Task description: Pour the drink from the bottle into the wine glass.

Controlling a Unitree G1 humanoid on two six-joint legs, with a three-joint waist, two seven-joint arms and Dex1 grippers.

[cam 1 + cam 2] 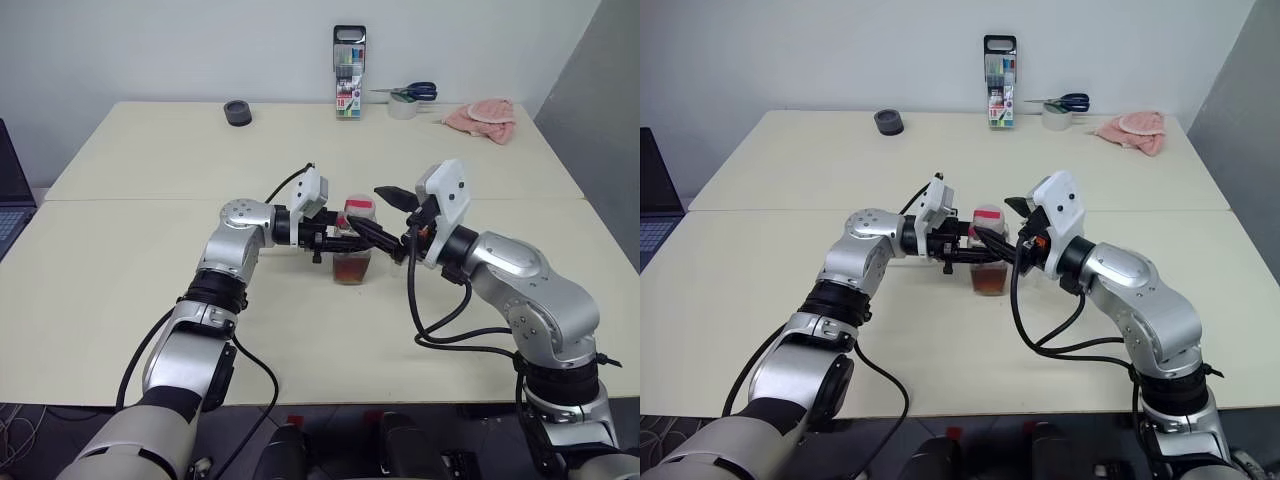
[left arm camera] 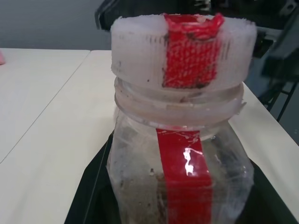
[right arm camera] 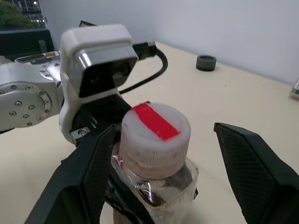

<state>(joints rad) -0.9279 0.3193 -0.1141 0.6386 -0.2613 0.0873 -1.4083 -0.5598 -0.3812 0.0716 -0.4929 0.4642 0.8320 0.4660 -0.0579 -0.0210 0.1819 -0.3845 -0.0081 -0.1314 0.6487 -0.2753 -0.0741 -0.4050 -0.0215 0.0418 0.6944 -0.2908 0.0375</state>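
Although the bottle [image 1: 352, 248] is already gripped, its cap [image 3: 155, 132] is still on, so pouring has not begun. The left gripper [image 1: 335, 243] has its fingers clamped on the bottle's body, which stands upright on the worktop [image 1: 140, 260] or just above it; which cannot be told. The right gripper [image 3: 161, 163] has its fingers spread wide, one on each side of the cap and not touching it. Amber drink [image 1: 988, 280] sits low in the bottle. A clear glass stands near the right gripper's fingers. By the look of it, the work is at the uncapping step: the cap must come off, then the bottle be brought to the glass and tipped.
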